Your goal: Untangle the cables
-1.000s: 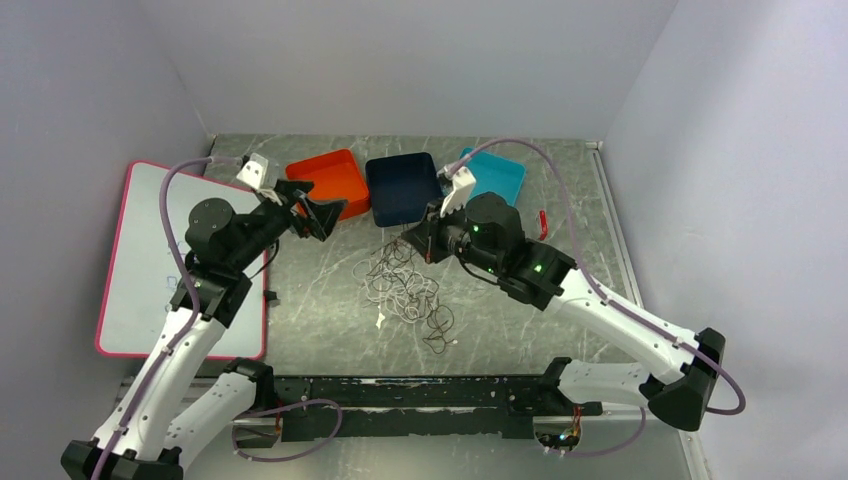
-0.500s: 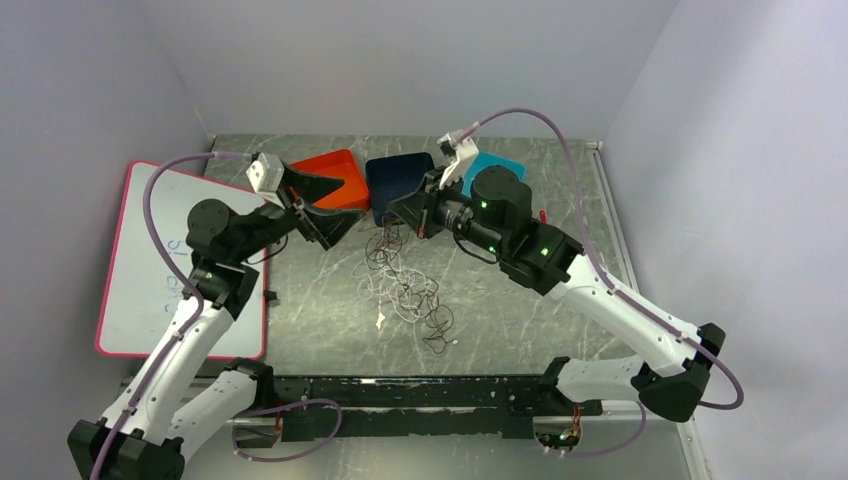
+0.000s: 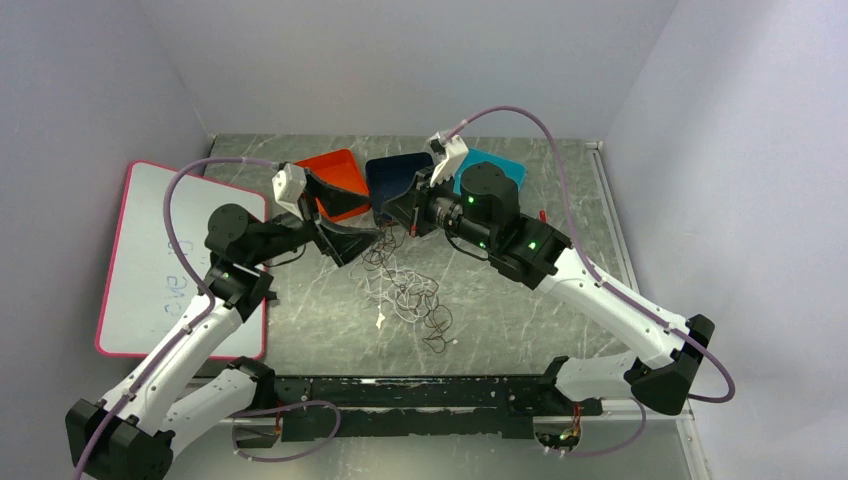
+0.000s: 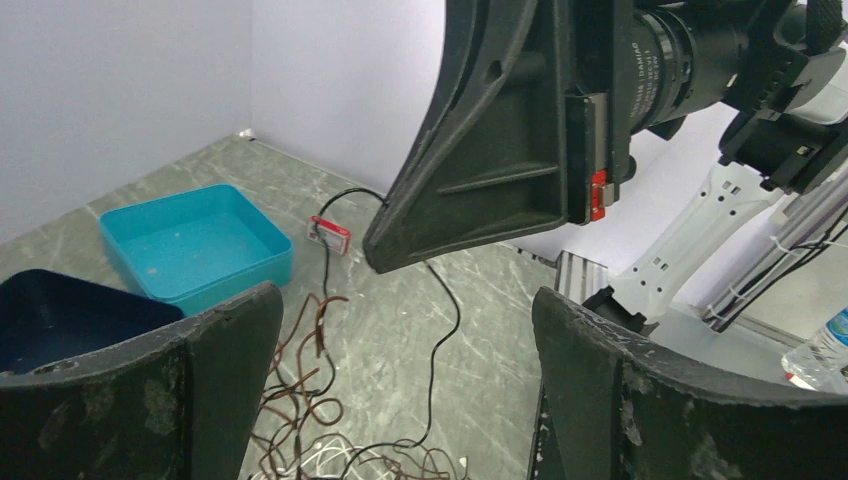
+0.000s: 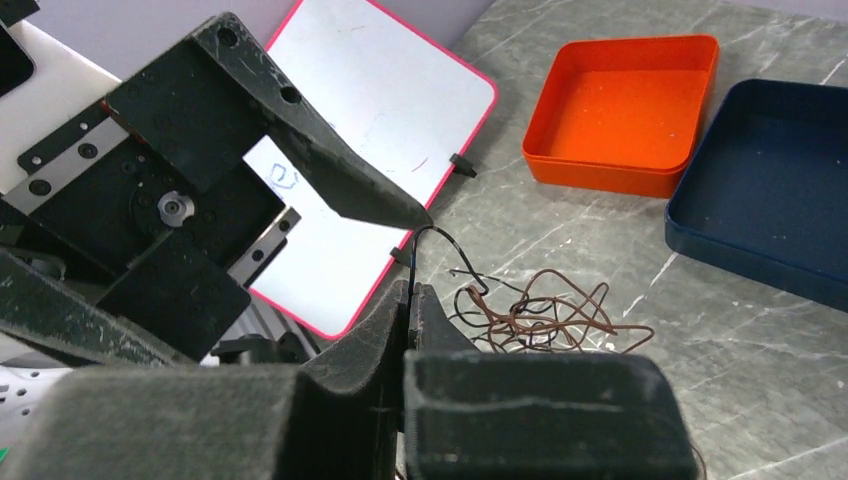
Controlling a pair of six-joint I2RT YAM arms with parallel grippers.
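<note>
The cables (image 3: 405,290) lie in a loose heap of thin black, white and brownish-red loops at mid-table. My right gripper (image 3: 393,218) is shut on a black cable (image 5: 428,240), which comes up out of its closed fingertips (image 5: 412,292). In the left wrist view that black cable (image 4: 445,300) hangs from the right gripper (image 4: 385,258) down into the heap, beside brown loops (image 4: 300,370). My left gripper (image 3: 367,222) is wide open just left of the right one. Its fingers (image 4: 140,390) straddle the hanging strand without touching it.
At the back stand an orange tray (image 3: 335,170), a navy tray (image 3: 395,175) and a teal tray (image 3: 500,170). A pink-edged whiteboard (image 3: 150,260) lies at the left. A small red tag (image 4: 330,232) sits near the teal tray (image 4: 195,245).
My left gripper has swung right toward the right gripper and opened a little wider. My right gripper has moved left and back, drawing the black cable up from the heap.
</note>
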